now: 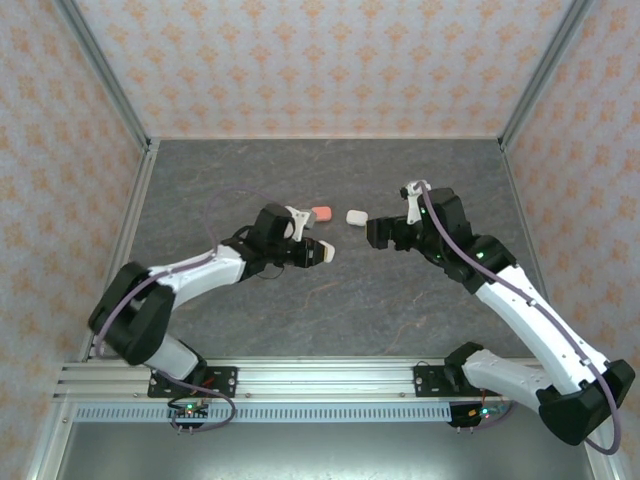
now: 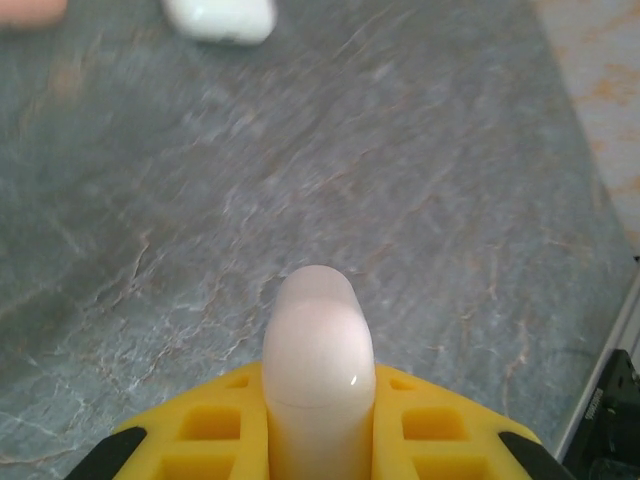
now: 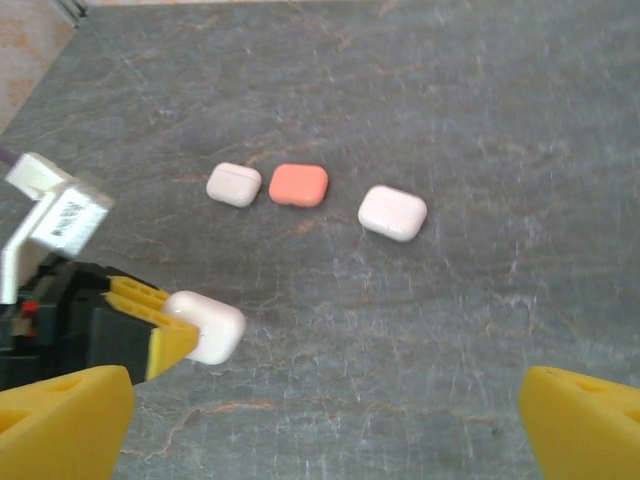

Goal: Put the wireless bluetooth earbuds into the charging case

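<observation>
Yellow-fingered left gripper point(image 1: 318, 252) is clenched on a closed white charging case point(image 2: 318, 350) over the table point(image 3: 450, 330). The right gripper point(image 3: 325, 418) gapes, released. Set the case down on the table and release it. A coral case point(image 3: 298, 185) and two white cases point(image 3: 392, 212) lie beyond.

The surface point(image 1: 400, 310) is a dark grey sheet with a pale, marble-like veining, flat and matte, bordered at its near edge by a metal rail. Three small rounded cases lie flat on it, all closed, in a loose row near the middle. A white charging case with a lid seam point(image 3: 233, 184) sits just beside the coral-orange charging case point(image 3: 298, 185), a thin strip of surface showing between them. The second white charging case point(image 3: 392, 212) lies on the coral one's other side, near it but with a wider gap, set slightly out of line with the pair.
</observation>
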You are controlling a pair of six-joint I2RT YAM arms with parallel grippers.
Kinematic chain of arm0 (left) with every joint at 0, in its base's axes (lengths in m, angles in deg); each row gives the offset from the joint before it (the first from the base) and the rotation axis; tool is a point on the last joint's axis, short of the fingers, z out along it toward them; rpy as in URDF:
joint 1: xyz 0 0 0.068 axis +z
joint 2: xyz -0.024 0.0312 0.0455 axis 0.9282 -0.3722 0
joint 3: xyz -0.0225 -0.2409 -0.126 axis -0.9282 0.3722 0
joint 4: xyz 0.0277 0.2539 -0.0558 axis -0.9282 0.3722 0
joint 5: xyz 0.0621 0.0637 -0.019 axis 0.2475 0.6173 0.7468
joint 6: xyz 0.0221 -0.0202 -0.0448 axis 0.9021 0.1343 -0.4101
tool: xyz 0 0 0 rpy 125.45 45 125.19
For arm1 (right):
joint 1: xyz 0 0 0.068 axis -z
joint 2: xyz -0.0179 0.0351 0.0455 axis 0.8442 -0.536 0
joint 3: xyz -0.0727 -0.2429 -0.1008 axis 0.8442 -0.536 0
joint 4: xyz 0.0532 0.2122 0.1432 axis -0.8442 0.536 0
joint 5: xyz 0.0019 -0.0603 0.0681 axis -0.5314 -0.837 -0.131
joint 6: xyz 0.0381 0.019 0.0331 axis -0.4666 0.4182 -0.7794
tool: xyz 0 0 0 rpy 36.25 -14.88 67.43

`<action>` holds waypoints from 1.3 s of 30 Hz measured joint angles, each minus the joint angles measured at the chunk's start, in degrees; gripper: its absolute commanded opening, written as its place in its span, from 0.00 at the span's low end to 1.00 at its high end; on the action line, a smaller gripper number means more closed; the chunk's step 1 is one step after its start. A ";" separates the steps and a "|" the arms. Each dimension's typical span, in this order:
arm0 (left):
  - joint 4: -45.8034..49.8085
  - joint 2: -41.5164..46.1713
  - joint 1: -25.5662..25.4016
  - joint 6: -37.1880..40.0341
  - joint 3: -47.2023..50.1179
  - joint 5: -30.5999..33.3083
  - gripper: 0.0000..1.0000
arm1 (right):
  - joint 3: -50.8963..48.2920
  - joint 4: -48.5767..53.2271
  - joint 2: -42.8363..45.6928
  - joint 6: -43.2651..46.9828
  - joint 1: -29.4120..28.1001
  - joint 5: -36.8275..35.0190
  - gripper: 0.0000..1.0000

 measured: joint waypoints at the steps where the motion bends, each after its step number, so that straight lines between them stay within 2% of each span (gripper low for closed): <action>1: -0.04 -1.44 0.00 -1.49 -0.22 0.00 0.00 | -0.52 -0.35 -0.09 -0.85 0.04 -0.11 0.99; 8: -1.20 -7.39 0.11 -8.37 -0.94 1.20 0.01 | -1.44 -2.10 -0.22 -3.15 0.07 -0.61 0.99; 11: -3.41 -10.14 0.31 -10.32 -1.53 1.29 0.15 | -1.46 -2.25 -0.22 -3.15 0.07 -0.83 0.99; 13: -4.31 -11.50 0.37 -11.39 -1.60 1.27 0.30 | -1.46 -2.23 -0.22 -3.15 0.09 -0.98 0.99; 15: -5.05 -11.69 0.48 -12.28 -1.64 1.77 0.49 | -1.46 -2.14 -0.26 -3.15 0.44 -0.94 0.99; 17: -4.98 -11.69 0.74 -12.68 -1.62 2.64 0.61 | -1.46 -1.84 -0.46 -3.15 1.40 -0.72 0.99; 21: -3.32 -10.75 1.97 -12.39 -1.62 4.83 0.74 | -1.44 -0.20 -1.42 -3.15 5.07 0.57 0.99; 27: 3.85 -0.59 5.77 -8.31 -1.64 11.52 0.83 | -3.08 -0.37 -1.92 -3.10 15.72 1.97 0.99; 31: 9.03 8.15 8.92 -3.65 -2.23 19.15 0.88 | -9.05 -4.37 -2.29 -2.93 22.40 -2.36 0.99; 35: 11.19 16.33 13.16 0.76 -1.79 28.61 0.91 | -20.15 -14.71 -2.78 -1.70 25.99 -10.47 0.99; 39: 7.65 23.80 17.11 5.77 3.65 39.15 0.92 | -31.21 -29.70 -4.46 1.03 26.32 -16.00 0.99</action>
